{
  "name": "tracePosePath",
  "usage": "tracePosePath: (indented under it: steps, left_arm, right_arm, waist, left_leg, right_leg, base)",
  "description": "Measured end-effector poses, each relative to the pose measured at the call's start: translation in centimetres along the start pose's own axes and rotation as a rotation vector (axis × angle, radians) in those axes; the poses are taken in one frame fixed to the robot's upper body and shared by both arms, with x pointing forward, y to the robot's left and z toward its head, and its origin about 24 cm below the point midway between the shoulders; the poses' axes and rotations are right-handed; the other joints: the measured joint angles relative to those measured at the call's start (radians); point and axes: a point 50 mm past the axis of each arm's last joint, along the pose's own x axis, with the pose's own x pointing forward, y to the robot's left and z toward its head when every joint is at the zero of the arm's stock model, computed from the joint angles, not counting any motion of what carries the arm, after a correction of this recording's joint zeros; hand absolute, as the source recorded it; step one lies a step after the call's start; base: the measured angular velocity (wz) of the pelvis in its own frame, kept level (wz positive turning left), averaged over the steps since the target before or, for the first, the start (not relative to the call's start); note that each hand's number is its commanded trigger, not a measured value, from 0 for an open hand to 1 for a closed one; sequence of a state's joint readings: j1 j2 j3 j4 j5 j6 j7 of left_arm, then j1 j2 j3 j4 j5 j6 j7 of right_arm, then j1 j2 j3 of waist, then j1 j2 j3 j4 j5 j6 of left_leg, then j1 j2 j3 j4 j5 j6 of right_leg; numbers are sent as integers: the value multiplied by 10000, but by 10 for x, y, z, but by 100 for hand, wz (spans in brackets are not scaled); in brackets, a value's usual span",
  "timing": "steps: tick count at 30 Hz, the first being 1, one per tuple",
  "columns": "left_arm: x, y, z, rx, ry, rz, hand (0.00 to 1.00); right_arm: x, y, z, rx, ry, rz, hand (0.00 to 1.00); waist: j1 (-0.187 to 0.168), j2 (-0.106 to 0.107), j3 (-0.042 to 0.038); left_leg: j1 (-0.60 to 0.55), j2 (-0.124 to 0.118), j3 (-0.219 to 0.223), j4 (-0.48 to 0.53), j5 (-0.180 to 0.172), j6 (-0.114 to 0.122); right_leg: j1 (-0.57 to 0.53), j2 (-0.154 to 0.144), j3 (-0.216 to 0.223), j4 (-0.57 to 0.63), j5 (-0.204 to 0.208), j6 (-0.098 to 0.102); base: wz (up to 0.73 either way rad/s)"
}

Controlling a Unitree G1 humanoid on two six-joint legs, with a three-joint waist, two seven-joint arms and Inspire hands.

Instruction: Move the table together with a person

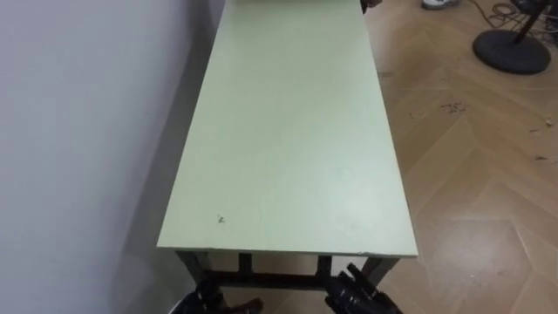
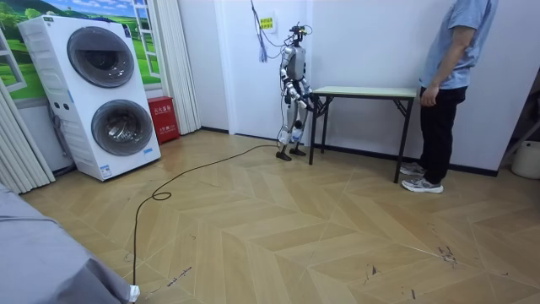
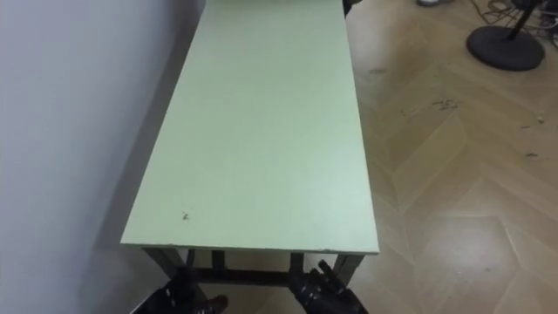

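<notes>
A long table (image 1: 288, 131) with a pale green top and dark legs stands lengthwise against the white wall (image 1: 78, 131). I stand at its near short end, and both my hands are low, just below that edge. My left hand (image 1: 202, 301) shows beside the near left leg. Under the near right corner, my right hand (image 1: 359, 295) has its fingers relaxed and apart from the tabletop. In the room view a person (image 2: 447, 76) in a blue shirt stands at the far end of the table (image 2: 363, 91), one hand hanging close to its corner.
A black round stand base (image 1: 510, 48) sits on the wooden floor beyond the table's right side. In the room view a stacked washer and dryer (image 2: 97, 93) and a red box (image 2: 163, 118) stand at the left, with open floor in front of the table.
</notes>
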State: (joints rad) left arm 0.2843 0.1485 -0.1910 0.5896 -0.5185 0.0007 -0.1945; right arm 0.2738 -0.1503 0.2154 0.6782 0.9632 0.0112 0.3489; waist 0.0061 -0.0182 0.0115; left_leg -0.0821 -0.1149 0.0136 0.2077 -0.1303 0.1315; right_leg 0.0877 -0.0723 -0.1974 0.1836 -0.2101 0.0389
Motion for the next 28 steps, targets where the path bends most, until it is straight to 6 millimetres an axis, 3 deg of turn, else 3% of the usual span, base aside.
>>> tracePosePath:
  steps: [9,15,23,28]
  left_arm:
    - [-3,16,-6,637,-7,962,0]
    - [-11,37,-27,539,753,2219,0]
    - [-40,72,-60,-166,1753,5052,0]
    - [-43,69,-76,148,2494,5688,0]
  right_arm:
    - [-12,-34,-10,-1146,902,-1048,0]
    - [-22,-53,-18,-880,1266,-2085,0]
    - [-54,-86,-41,-91,1881,-4794,0]
    - [-58,-89,-49,54,2209,-5441,0]
  waist:
    - [202,-12,-23]
    - [274,-47,1]
    - [324,-25,-4]
    - [312,-64,13]
  left_leg:
    - [136,4,55,-51,3,-2]
    - [231,-29,-35,-85,-8,-13]
    - [262,-27,-117,-86,-24,-40]
    - [337,9,20,-107,-38,-52]
  right_leg:
    - [65,-4,28,-3,0,0]
    - [259,2,-65,-165,23,-26]
    - [292,28,-13,-166,25,-25]
    - [308,31,24,-166,24,-25]
  base:
    - [-3]
    - [5]
    - [2]
    - [-8]
